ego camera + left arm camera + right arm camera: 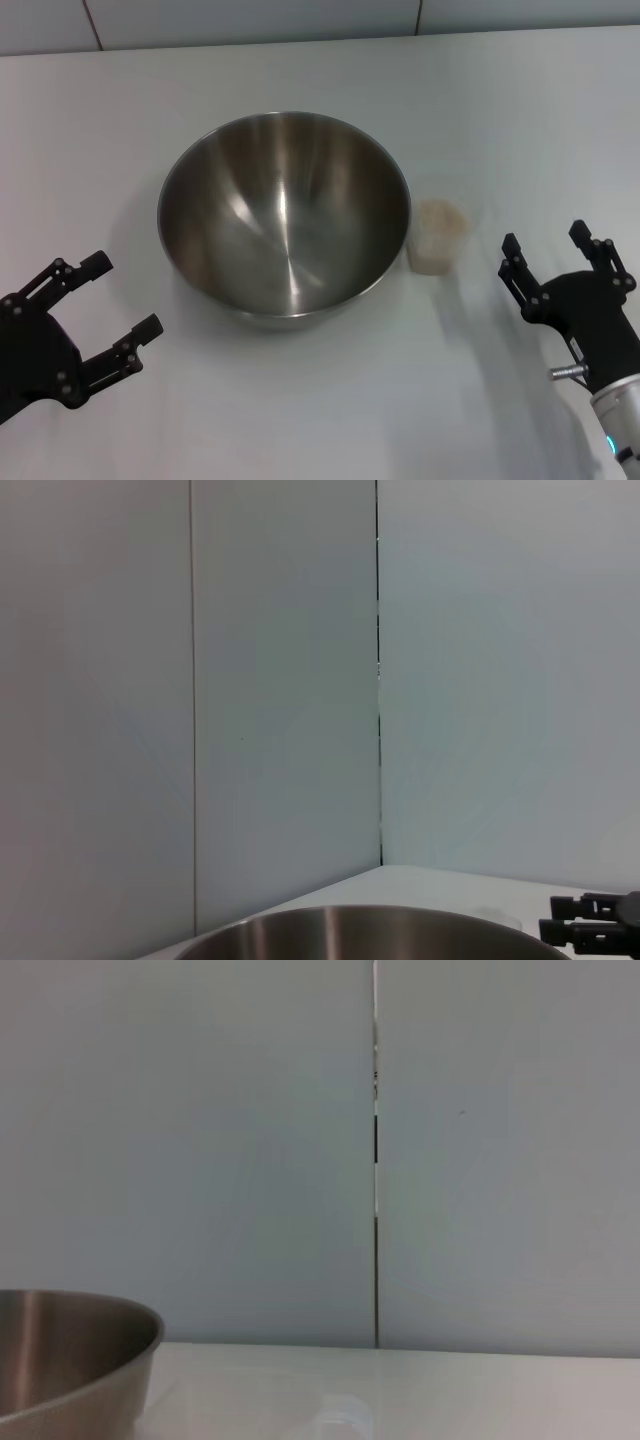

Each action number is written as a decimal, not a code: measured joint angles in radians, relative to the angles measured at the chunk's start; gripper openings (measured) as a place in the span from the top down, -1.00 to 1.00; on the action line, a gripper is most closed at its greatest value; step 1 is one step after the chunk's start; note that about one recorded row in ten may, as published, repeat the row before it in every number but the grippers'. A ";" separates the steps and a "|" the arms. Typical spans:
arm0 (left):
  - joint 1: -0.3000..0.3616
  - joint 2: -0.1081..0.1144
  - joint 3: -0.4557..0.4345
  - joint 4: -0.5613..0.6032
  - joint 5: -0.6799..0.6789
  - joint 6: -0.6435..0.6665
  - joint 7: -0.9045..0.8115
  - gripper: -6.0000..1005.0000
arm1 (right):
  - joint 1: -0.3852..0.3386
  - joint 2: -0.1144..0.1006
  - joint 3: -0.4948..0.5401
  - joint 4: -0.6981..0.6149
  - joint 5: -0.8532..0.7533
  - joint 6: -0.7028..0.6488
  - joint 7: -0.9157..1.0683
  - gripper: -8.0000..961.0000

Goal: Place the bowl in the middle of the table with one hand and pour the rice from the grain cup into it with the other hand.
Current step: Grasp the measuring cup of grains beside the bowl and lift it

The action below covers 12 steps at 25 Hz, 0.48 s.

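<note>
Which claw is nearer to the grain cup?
Right. The right claw sits open just beside the grain cup; the left claw is open across the bowl, farther off.

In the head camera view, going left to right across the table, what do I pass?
Left gripper, jaws open → bowl → grain cup holding rice → right gripper, jaws open.

The bowl (pixel 284 220) is shiny silver-grey steel, with a brushed inside that shows pale streaks of light. The counter (pixel 320 400) is plain matte white. The grain cup (pixel 439 237) is clear and cloudy, and the rice (pixel 440 214) inside looks pale beige. Both grippers, left gripper (pixel 112 310) and right gripper (pixel 556 244), are black.
</note>
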<state>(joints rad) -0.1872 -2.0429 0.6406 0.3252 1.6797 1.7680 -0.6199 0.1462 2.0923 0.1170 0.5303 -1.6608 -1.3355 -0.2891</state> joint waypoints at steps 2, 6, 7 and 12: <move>0.000 0.000 0.000 0.000 0.000 0.000 0.000 -0.69 | 0.014 0.000 0.003 -0.007 0.000 0.007 0.000 -0.48; -0.002 -0.004 -0.010 0.000 0.000 0.001 -0.003 -0.69 | 0.046 0.000 0.012 -0.030 0.001 0.032 0.012 -0.48; -0.003 -0.005 -0.011 0.000 0.000 0.000 -0.004 -0.69 | 0.055 -0.001 0.012 -0.037 0.001 0.040 0.025 -0.48; -0.007 -0.008 -0.035 0.000 -0.001 0.001 -0.009 -0.68 | 0.080 0.000 0.011 -0.058 0.001 0.061 0.049 -0.47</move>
<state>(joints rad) -0.1937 -2.0509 0.6058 0.3251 1.6787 1.7690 -0.6288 0.2264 2.0919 0.1280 0.4725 -1.6596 -1.2749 -0.2398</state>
